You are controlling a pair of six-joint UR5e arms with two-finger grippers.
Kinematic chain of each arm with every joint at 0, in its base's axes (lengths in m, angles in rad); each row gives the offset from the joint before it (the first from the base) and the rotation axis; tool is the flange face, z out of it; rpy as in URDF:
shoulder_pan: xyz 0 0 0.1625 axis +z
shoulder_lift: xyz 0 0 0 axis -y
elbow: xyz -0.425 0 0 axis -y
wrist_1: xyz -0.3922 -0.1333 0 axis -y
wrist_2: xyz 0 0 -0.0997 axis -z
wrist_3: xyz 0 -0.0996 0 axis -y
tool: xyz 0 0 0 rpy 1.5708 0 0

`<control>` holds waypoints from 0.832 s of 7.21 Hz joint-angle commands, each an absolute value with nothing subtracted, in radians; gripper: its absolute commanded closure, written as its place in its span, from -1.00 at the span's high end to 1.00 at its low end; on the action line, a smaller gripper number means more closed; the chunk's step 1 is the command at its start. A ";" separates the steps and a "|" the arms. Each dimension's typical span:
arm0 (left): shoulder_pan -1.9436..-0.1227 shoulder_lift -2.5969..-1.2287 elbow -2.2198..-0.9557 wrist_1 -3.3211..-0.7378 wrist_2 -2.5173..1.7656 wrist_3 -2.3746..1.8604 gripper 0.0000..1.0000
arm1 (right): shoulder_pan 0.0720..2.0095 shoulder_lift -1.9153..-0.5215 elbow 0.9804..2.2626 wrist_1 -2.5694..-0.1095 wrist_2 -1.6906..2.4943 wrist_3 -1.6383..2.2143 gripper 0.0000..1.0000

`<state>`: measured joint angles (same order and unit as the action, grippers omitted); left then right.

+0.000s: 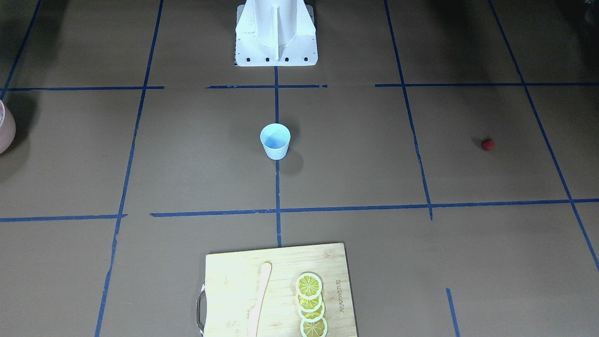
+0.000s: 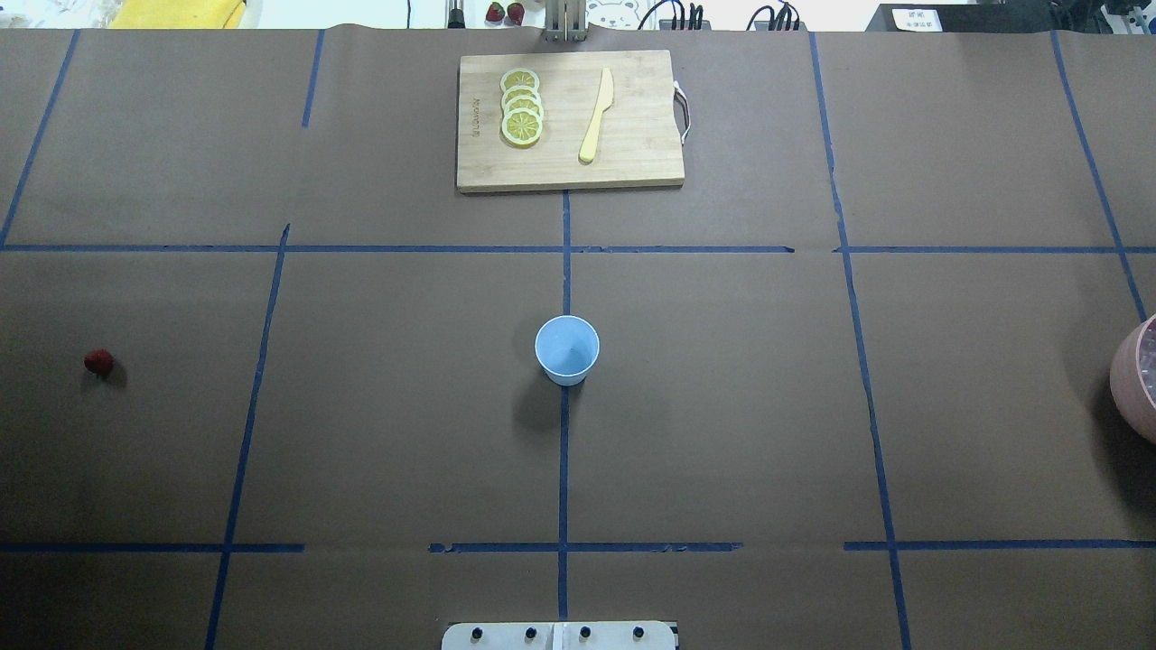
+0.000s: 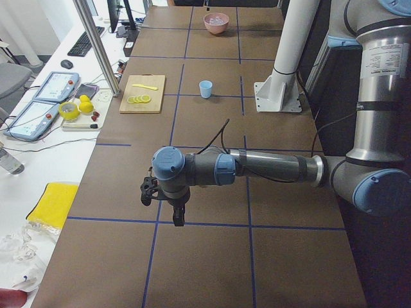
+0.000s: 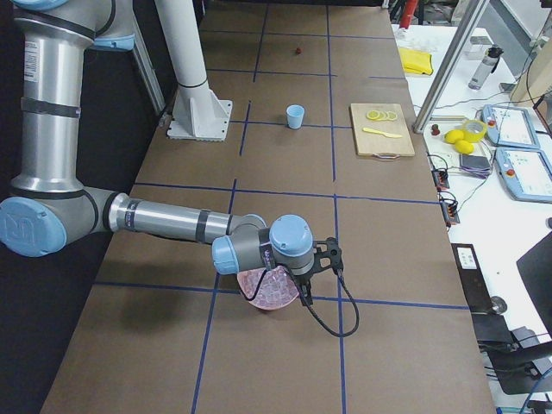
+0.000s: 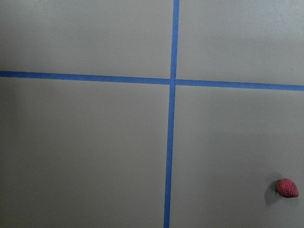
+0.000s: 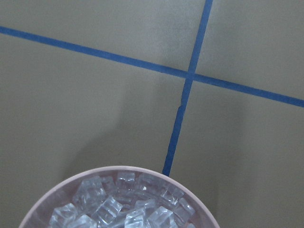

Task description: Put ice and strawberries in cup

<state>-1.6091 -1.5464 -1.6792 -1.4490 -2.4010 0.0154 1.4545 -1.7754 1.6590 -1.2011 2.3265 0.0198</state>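
we see brown table point(image 2: 722, 406), blue tape grid point(image 2: 564, 469) across it. pale blue cup point(image 2: 567, 348) upright at centre. red strawberry point(image 2: 98, 362) near left end edge. pink bowl point(image 2: 1133, 384) at right end edge. wooden cutting board point(image 2: 632, 135) mid operators' edge. white arm mount point(image 1: 276, 32) mid robot-side edge.

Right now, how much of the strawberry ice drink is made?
Nothing is done yet: the cup looks empty. The left hand hangs near the strawberry, the right hand over the pink bowl of ice; I see nothing held. Berry and ice both still need to go in the cup.
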 commanded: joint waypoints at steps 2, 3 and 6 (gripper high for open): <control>-1.609 -1.542 -1.680 -1.450 -2.402 0.015 1.00 | 1.392 -1.798 1.667 -1.201 2.284 0.028 0.88; -1.609 -1.542 -1.680 -1.450 -2.402 0.015 1.00 | 1.373 -1.795 1.667 -1.201 2.278 0.028 0.86; -1.609 -1.540 -1.680 -1.450 -2.402 0.015 1.00 | 1.330 -1.790 1.667 -1.201 2.276 0.028 0.85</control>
<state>-1.6092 -1.5404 -1.6793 -1.4496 -2.4022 0.0160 1.3481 -1.7912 1.6674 -1.2011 2.2780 0.0276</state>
